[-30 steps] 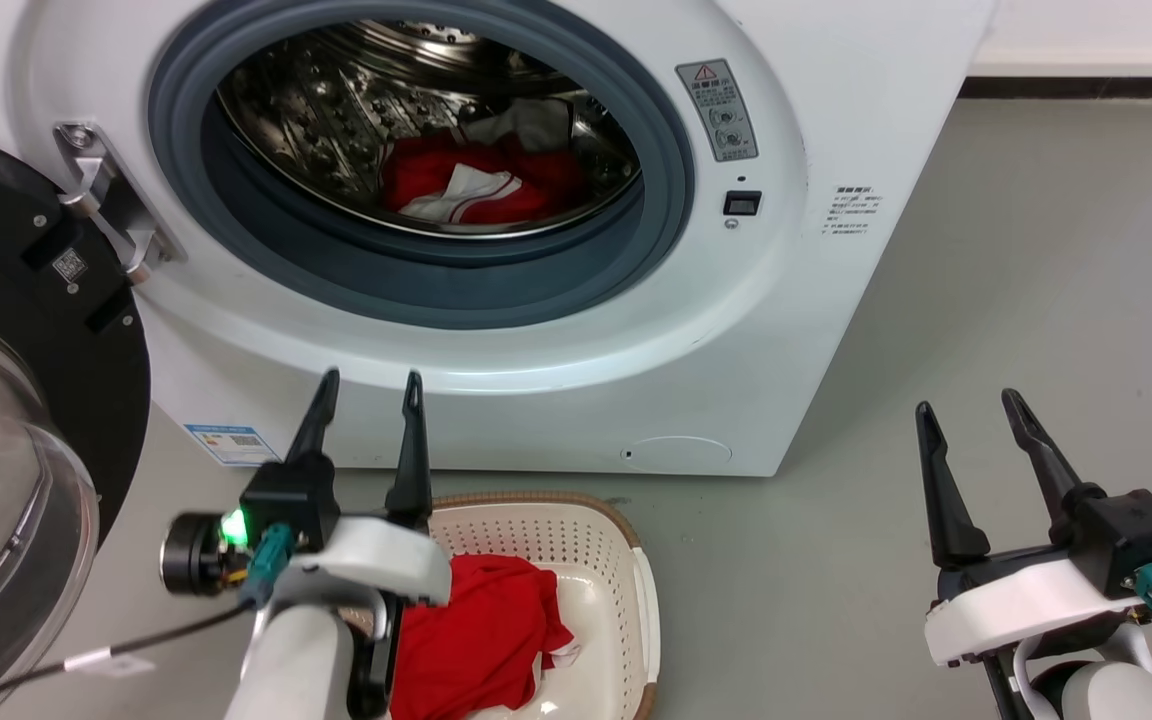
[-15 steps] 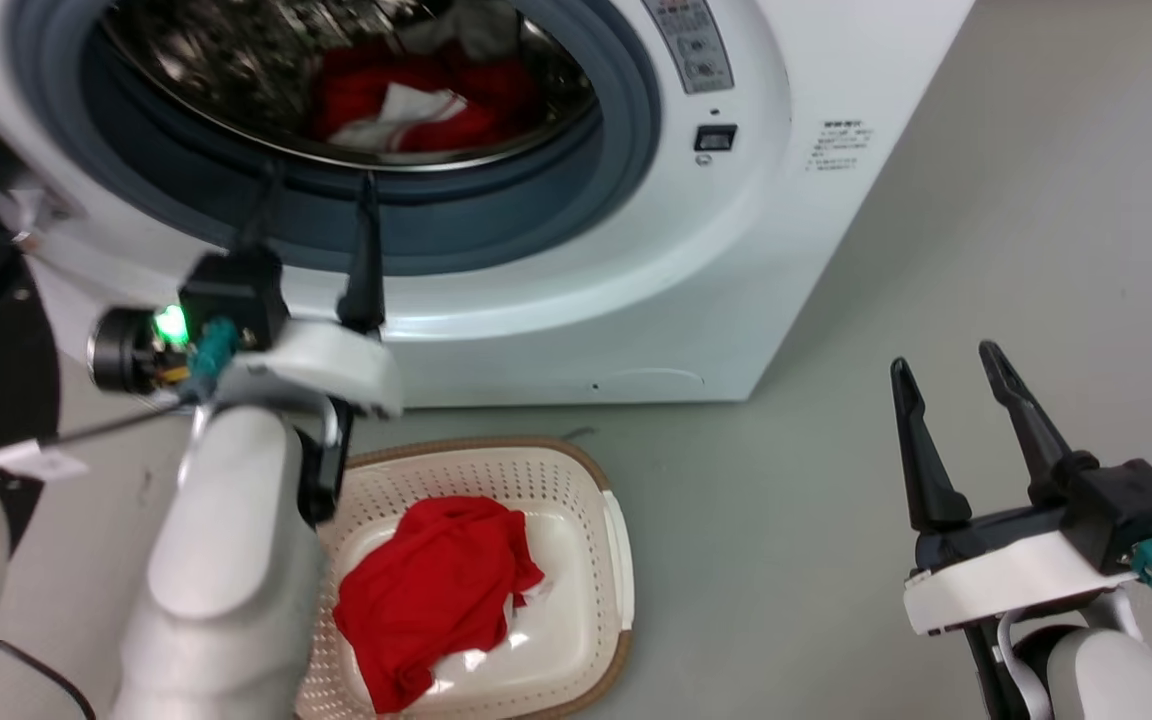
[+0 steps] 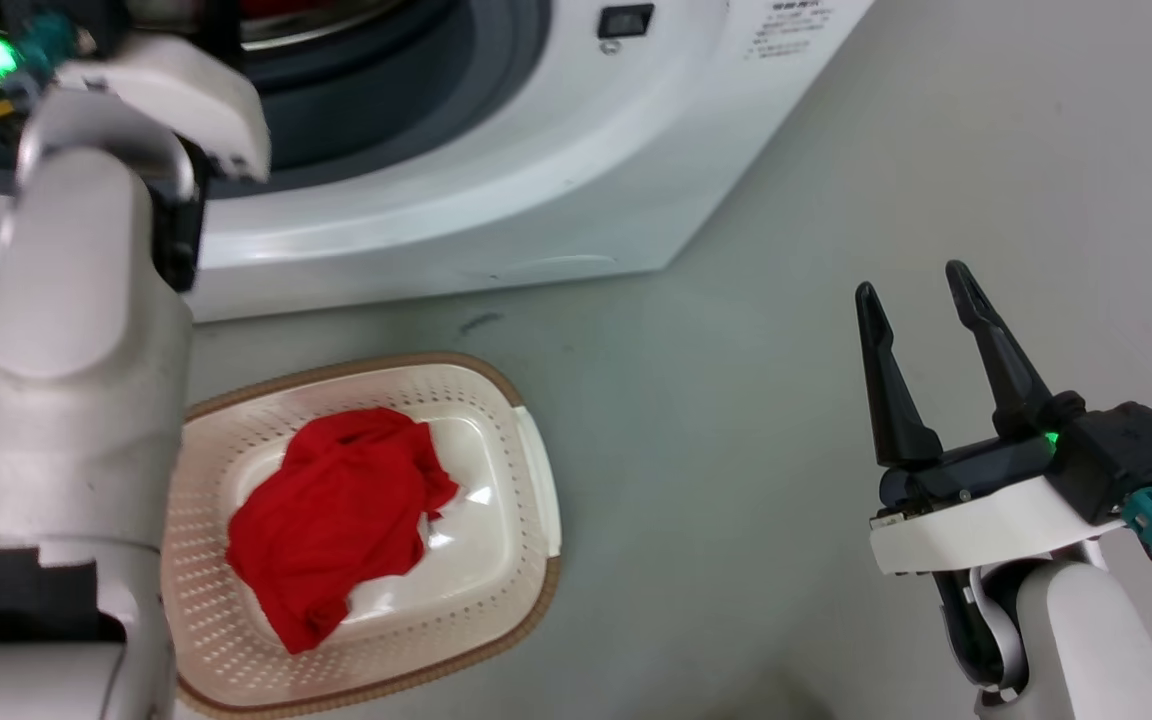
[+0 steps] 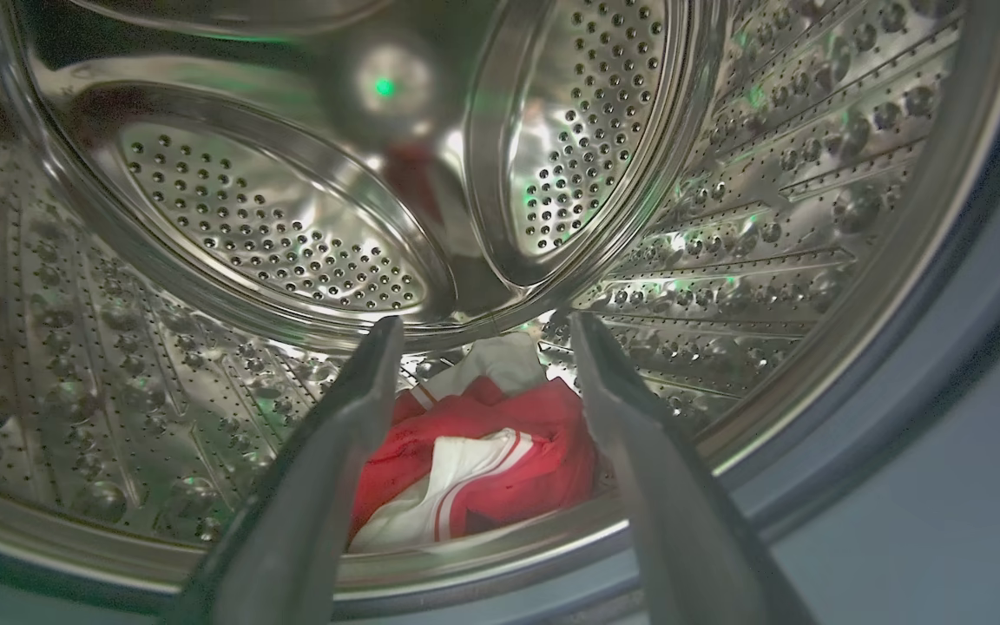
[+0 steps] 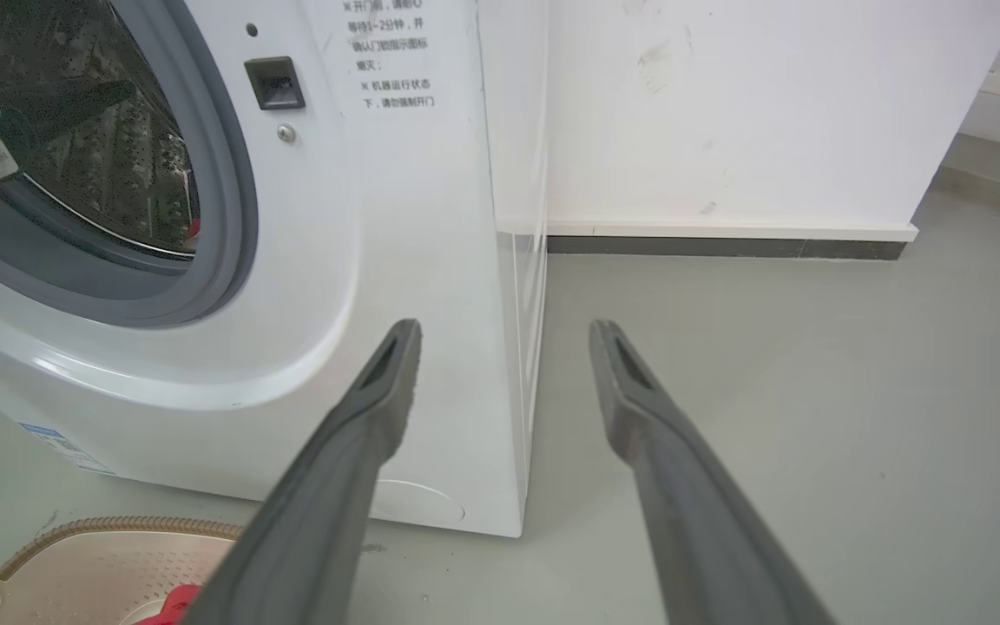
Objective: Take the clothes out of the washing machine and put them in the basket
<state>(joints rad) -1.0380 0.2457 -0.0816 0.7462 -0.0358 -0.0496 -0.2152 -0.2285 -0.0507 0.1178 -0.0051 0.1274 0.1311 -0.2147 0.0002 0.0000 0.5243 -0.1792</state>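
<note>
Jaws are being held apart, empty: left gripper [image 4: 484,321] aimed into the washing machine [image 3: 456,200] drum [image 4: 274,243], right gripper [image 3: 911,280] over the floor [image 3: 716,420]. Red clothes [image 4: 500,451] are being cradled at the drum's bottom, another garment [image 3: 336,510] in the middle of the basket [image 3: 534,470].

Red clothes [image 3: 326,520], cream perforated basket [image 3: 526,560] brown-rimmed, white washing machine [image 3: 496,190], steel drum [image 4: 274,226].
</note>
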